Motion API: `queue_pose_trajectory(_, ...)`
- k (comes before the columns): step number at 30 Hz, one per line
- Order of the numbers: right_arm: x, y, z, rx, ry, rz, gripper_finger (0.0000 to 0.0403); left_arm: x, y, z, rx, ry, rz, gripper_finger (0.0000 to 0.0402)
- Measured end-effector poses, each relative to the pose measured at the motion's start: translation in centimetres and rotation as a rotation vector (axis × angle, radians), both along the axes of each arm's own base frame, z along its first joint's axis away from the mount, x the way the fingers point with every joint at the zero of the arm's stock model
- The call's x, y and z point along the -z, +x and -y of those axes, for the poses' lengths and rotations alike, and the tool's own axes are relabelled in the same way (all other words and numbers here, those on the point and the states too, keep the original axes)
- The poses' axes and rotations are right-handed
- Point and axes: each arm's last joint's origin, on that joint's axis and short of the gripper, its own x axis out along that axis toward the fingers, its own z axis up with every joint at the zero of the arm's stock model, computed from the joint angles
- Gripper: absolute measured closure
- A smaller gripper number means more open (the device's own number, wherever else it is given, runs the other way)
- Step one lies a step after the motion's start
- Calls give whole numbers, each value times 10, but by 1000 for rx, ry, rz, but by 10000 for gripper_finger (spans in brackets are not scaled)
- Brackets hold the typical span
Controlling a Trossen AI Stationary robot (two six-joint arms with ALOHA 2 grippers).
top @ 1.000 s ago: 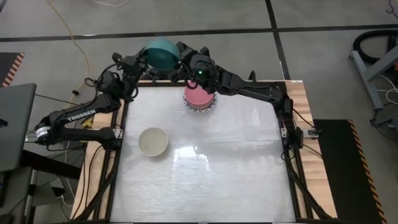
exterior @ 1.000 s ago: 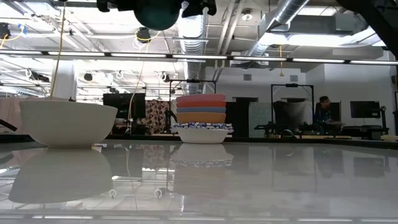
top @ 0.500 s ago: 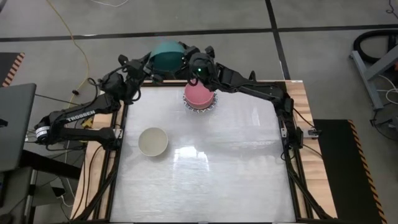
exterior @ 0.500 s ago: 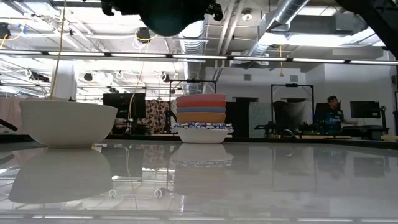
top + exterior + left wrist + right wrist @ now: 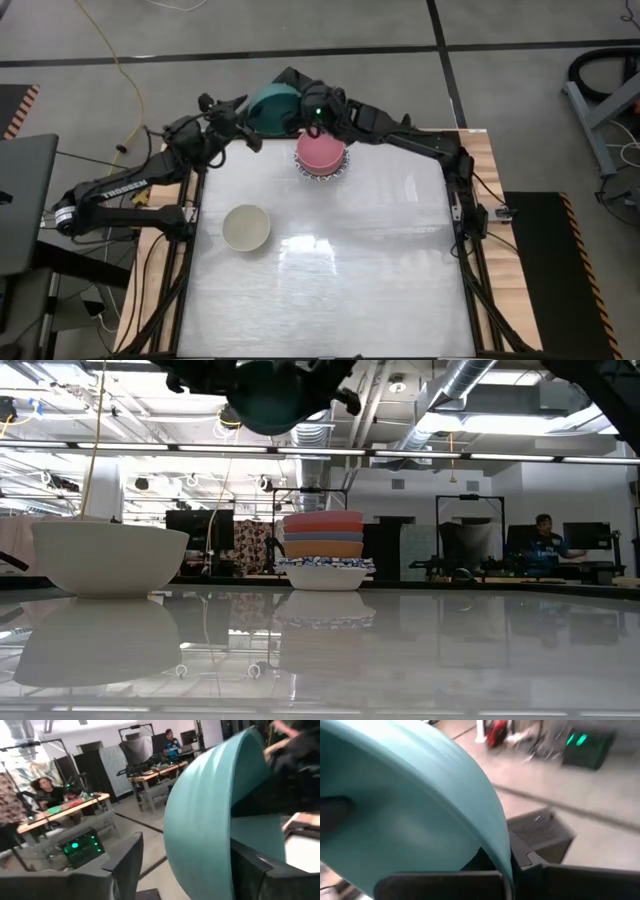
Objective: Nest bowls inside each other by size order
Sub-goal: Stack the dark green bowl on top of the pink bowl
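So my right claw was clamped on the rim of the teal bowl, holding it tipped on edge in the air just past the far edge of the bench. In the right wrist view, one finger sat inside the bowl and the other outside, pinching the wall. My left claw was right beside the bowl on the other side, fingers spread with the bowl's wall between them but not squeezing it.

Compared with a second back: the left claw had been the one gripping the bowl and the right one was open next to it, so that was basically a mid-air handoff. The bowl also swung over a bit toward the right arm.

The stack, pink on top with a blue-patterned white bowl at the bottom, sat near the far edge, just beside the held bowl. The cream bowl stood alone on the left side of the bench. Neither had budged.
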Motion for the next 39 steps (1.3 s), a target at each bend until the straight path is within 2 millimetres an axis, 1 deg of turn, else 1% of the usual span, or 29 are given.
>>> queue_pose_trajectory(4, 2, -10, 21, -50, 128, 56, 394, -3, -8, 4, 11, -5, 3, 164)
queue_pose_trajectory(8, 5, -19, 41, -97, 251, 99, 394, -5, -15, 9, 36, -12, 3, 160)
queue_pose_trajectory(13, 7, -32, 57, -116, 345, 93, 395, -3, -18, 8, -12, -37, -16, 160)
queue_pose_trajectory(16, 13, -48, 68, -169, 464, 37, 395, 1, -21, 10, 8, -73, -50, 160)
queue_pose_trajectory(21, 20, -78, 89, -203, 639, -40, 395, 7, -28, 15, 35, -153, -57, 160)
queue_pose_trajectory(26, 27, -95, 95, -272, 777, -91, 395, 12, -32, 17, 38, -218, -64, 160)
queue_pose_trajectory(29, 30, -97, 96, -284, 812, -100, 395, 15, -32, 17, 35, -248, -77, 160)
queue_pose_trajectory(35, 43, -89, 92, -313, 848, -121, 395, 18, -33, 17, 28, -293, -68, 160)
queue_pose_trajectory(39, 51, -87, 93, -306, 863, -120, 395, 22, -33, 18, 23, -321, -80, 160)
